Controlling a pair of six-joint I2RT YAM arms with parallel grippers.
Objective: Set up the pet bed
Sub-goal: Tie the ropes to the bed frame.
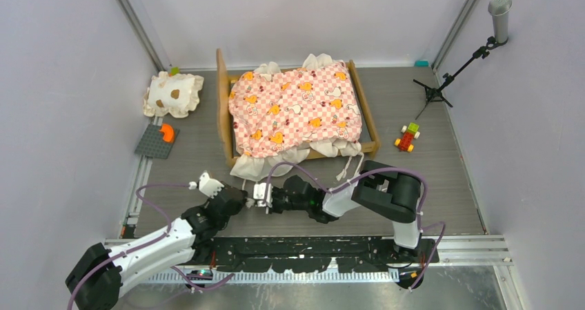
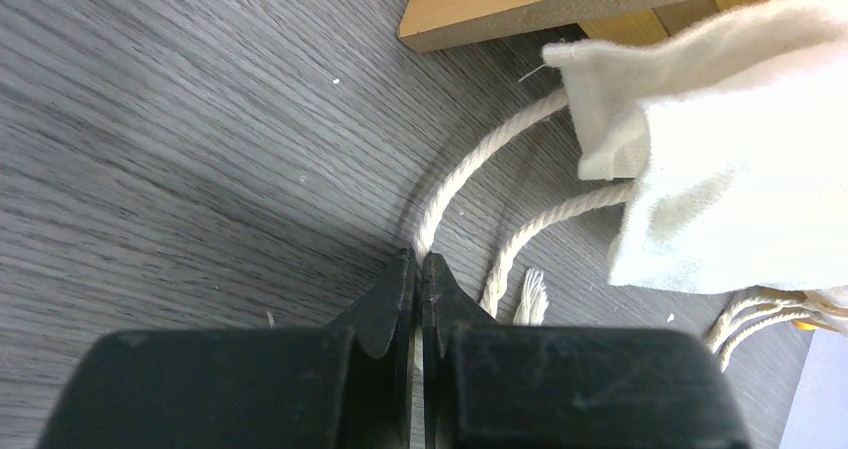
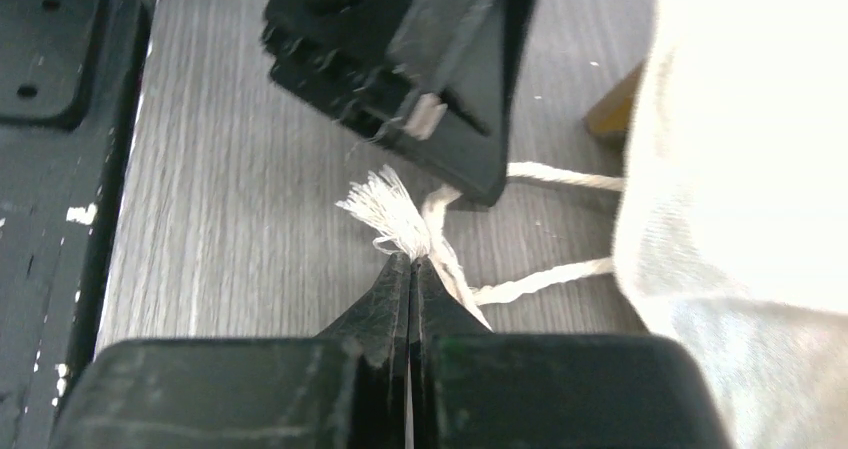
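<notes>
Pet bed (image 1: 296,110), a light-wood frame with a pink checkered, cream-ruffled mattress printed with orange animals, sits mid-back on the grey wood-grain bench (image 1: 441,186), headboard to the left. Pale lilac walls (image 1: 62,82) close three sides. Left fingers (image 2: 405,289) and right fingers (image 3: 400,284) meet near the bed's near-left corner, both pinched on cream cotton cord (image 2: 470,164) trailing from the ruffle; the right has a frayed end. Spotted cream pillow (image 1: 174,94) far left; black tripod microphone (image 1: 476,51) far right.
</notes>
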